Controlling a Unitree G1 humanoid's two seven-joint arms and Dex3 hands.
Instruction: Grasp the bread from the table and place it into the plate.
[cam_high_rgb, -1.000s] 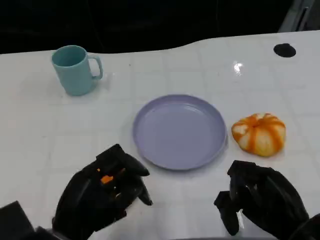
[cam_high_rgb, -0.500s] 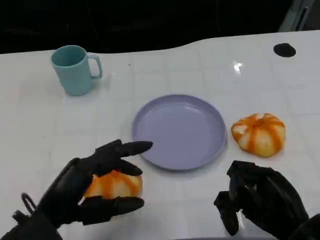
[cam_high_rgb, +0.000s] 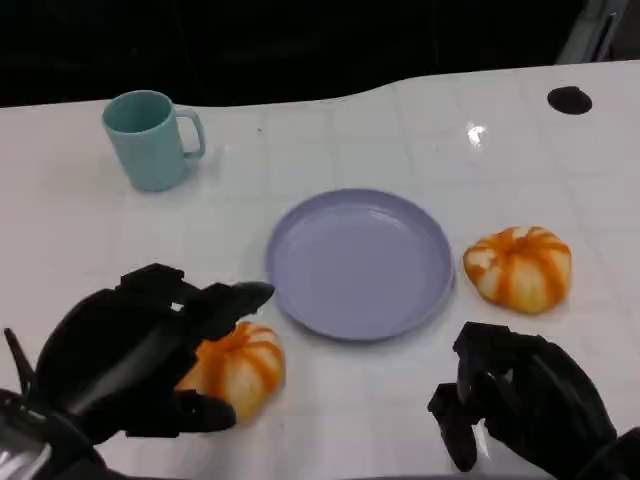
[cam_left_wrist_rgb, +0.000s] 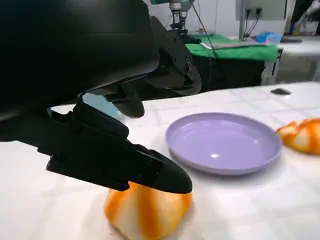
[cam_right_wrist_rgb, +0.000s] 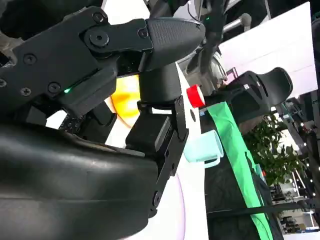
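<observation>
Bread (cam_high_rgb: 240, 366) half hidden behind the open left hand (cam_high_rgb: 130, 355).

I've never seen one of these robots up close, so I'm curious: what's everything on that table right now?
Bread: two, orange with white stripes; one near the table's front left under the left hand's fingers, the other right of the plate.
Plate: one, lavender, middle of the table, nothing on it.
Mug: one, teal, far left.
Table: one, white, with a small black spot far right.
Left hand: black, fingers spread over the near bread.
Right hand: black, fingers curled, holding nothing.
</observation>
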